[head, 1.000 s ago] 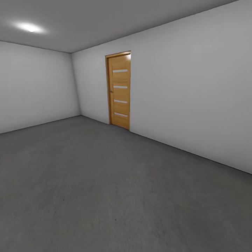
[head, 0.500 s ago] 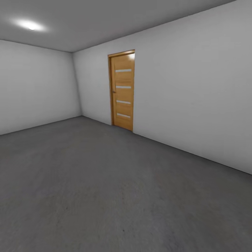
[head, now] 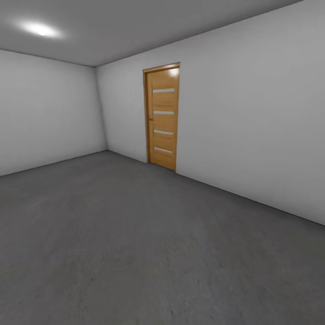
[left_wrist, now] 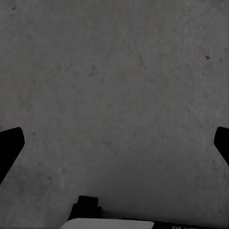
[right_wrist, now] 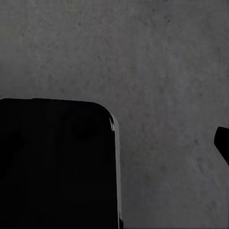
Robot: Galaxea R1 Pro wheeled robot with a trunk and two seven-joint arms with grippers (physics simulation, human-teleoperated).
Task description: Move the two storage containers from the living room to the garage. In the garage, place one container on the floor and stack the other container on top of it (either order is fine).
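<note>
Head view: robot is standing in the garage, looking over bare grey floor (head: 135, 243) toward a wooden slatted door (head: 163, 116) set in the white wall (head: 253, 122). Ceiling light (head: 39, 30) glowing overhead. No containers are turning up in these pictures, so their place cannot be told; judging from that, this is a transit leg, heading out to fetch one.

Left gripper (left_wrist: 114, 143): fingers (left_wrist: 10, 143) spread wide apart, released, only concrete lying between and beyond the tips. Right gripper (right_wrist: 167, 143): one fingertip (right_wrist: 222, 140) is showing at the frame edge, a dark robot part (right_wrist: 57, 162) beside it; cannot tell whether released or clenched.

Doing this well, as a judgement: be keeping the arms tucked, lining the base squarely on the door before driving, and holding the fingers released for the coming pickup.
</note>
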